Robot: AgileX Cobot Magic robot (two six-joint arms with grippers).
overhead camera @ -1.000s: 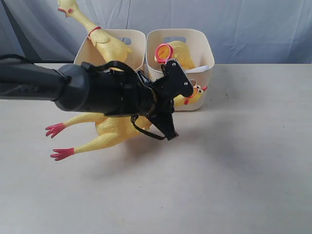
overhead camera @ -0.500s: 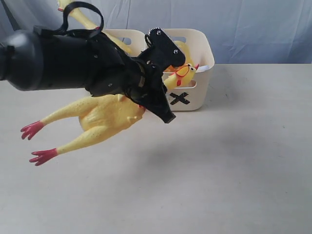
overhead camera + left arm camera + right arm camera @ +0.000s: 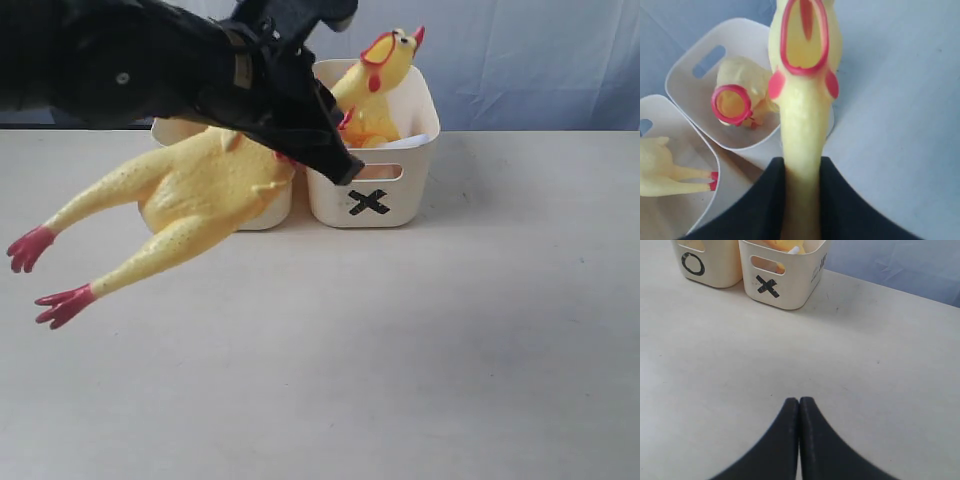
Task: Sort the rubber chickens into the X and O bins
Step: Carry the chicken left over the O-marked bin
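My left gripper (image 3: 801,172) is shut on the neck of a yellow rubber chicken (image 3: 200,190) and holds it in the air. Its head (image 3: 390,52) is over the X bin (image 3: 385,205), and its red feet (image 3: 62,305) trail out to the left, above the table. The O bin (image 3: 275,210) is mostly hidden behind the chicken and the arm. In the left wrist view, another chicken with an open beak (image 3: 732,104) lies in the X bin (image 3: 687,67), and a third chicken (image 3: 657,167) lies in the O bin (image 3: 650,107). My right gripper (image 3: 799,404) is shut and empty, high over bare table.
The two bins stand side by side at the table's far edge, O (image 3: 705,265) to the left of X (image 3: 785,287). A blue cloth backdrop (image 3: 530,60) hangs behind them. The black left arm (image 3: 120,70) fills the upper left of the exterior view.
The left arm has risen and swung up with the chicken. The chicken's head went from in front of the X bin to above it, and its feet lifted off the table.
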